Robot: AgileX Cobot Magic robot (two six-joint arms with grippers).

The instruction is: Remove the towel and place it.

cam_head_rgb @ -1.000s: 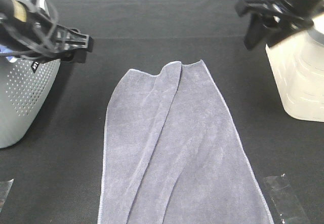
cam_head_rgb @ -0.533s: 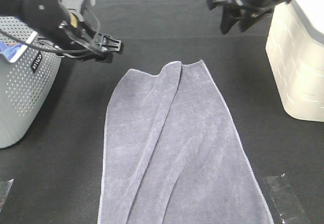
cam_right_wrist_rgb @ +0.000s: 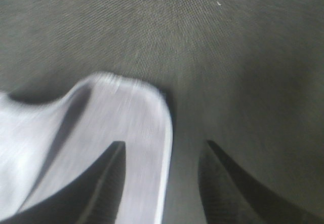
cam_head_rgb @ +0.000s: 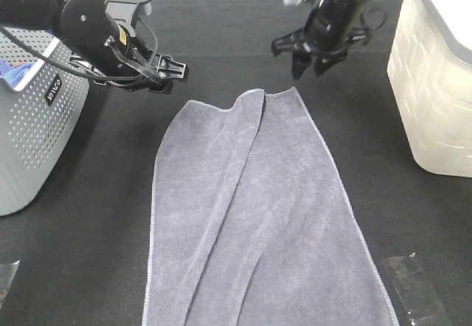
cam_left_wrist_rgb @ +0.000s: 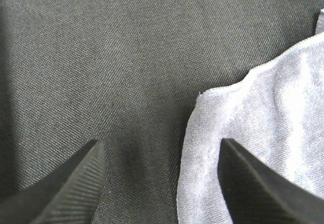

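The grey-lavender towel (cam_head_rgb: 258, 215) lies spread flat on the black table, with a long fold running down its left half. My left gripper (cam_head_rgb: 171, 77) hovers open just above and left of the towel's far left corner. In the left wrist view that towel corner (cam_left_wrist_rgb: 253, 133) sits by one of the two spread fingertips, with the left gripper (cam_left_wrist_rgb: 162, 183) holding nothing. My right gripper (cam_head_rgb: 310, 66) hangs open over the far right corner. The right wrist view shows the towel corner (cam_right_wrist_rgb: 111, 117) lying partly between the fingers of the empty right gripper (cam_right_wrist_rgb: 164, 178).
A grey perforated basket (cam_head_rgb: 29, 141) stands at the left edge with a bright blue cloth (cam_head_rgb: 11, 71) inside. A cream plastic container (cam_head_rgb: 435, 82) stands at the right. Clear tape scraps (cam_head_rgb: 413, 289) lie near the front right.
Both arms have come down from the sides toward the towel's far edge: the left gripper moved right, the right gripper moved left and lower. The towel has not moved.
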